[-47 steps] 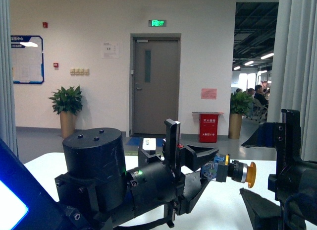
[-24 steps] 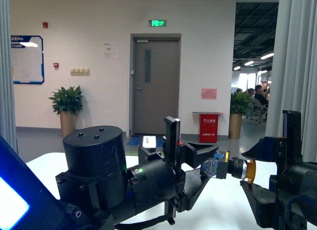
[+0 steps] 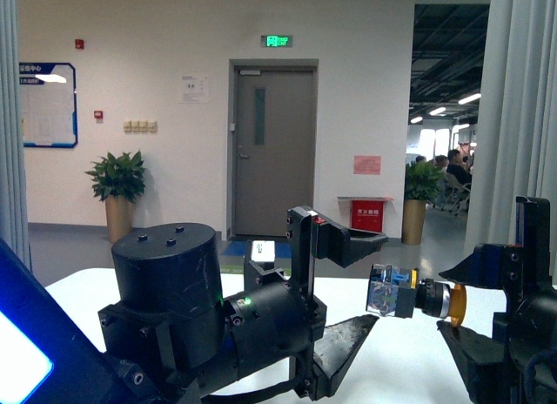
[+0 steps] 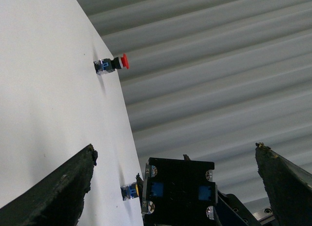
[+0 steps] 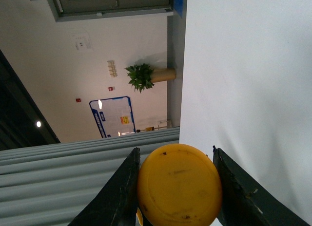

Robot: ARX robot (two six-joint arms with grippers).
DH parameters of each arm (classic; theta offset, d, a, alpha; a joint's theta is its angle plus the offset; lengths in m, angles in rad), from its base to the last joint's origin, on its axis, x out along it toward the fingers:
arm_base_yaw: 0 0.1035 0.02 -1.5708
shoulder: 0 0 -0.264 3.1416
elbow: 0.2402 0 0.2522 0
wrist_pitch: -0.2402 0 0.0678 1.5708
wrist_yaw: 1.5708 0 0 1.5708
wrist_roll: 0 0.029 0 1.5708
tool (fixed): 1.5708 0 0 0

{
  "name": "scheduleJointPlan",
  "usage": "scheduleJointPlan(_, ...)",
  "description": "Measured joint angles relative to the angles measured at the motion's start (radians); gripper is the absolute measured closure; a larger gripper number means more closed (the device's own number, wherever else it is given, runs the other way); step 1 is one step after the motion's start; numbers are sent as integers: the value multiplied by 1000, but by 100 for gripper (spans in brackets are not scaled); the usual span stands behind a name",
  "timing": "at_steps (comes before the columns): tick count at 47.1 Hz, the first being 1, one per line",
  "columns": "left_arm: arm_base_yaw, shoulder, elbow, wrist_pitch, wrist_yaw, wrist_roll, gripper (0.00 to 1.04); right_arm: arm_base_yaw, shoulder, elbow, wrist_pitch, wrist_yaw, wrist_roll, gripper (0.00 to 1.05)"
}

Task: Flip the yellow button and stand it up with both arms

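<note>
Fingers of the black right hand clamp the round, smooth yellow-capped push-button by its disc; the flat-fingered left hand gapes wide beside it.

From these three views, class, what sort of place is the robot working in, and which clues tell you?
Probably an indoor hall of an office or lab building: a grey door under a green exit sign, a red cabinet against the wall, and a potted plant.

Red button standing on white table; grey door, potted plant.
</note>
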Motion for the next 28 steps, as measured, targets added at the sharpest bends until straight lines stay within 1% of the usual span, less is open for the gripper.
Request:
scheduleJointPlan(18,0,0,0,0,0,0,7,-11,-46,-33,-9,-15,-13,67)
scheduleJointPlan(19,-5,-2,0,-18,-22,14,7,-12,-50,-37,-10,-15,-14,67)
scheduleJointPlan(20,-22,-24,10,-133,-197,84,7,-14,-56,-42,-11,-16,-16,67)
scheduleJointPlan(22,-43,-56,24,-321,-438,172,7,-16,-66,-50,-11,-19,-19,67)
scheduleJointPlan(23,-51,-73,27,-402,-542,240,7,-16,-71,-53,-13,-19,-20,67)
scheduleJointPlan(24,-60,-96,31,-506,-678,307,7,-16,-74,-55,-14,-23,-21,67)
scheduleJointPlan(25,-64,-109,34,-547,-741,359,7,-17,-78,-59,-15,-26,-23,67)
scheduleJointPlan(27,-73,-132,38,-649,-924,470,7,-18,-90,-71,-16,-27,-27,67)
scheduleJointPlan(28,-75,-138,38,-665,-966,502,7,-18,-94,-73,-18,-27,-29,67)
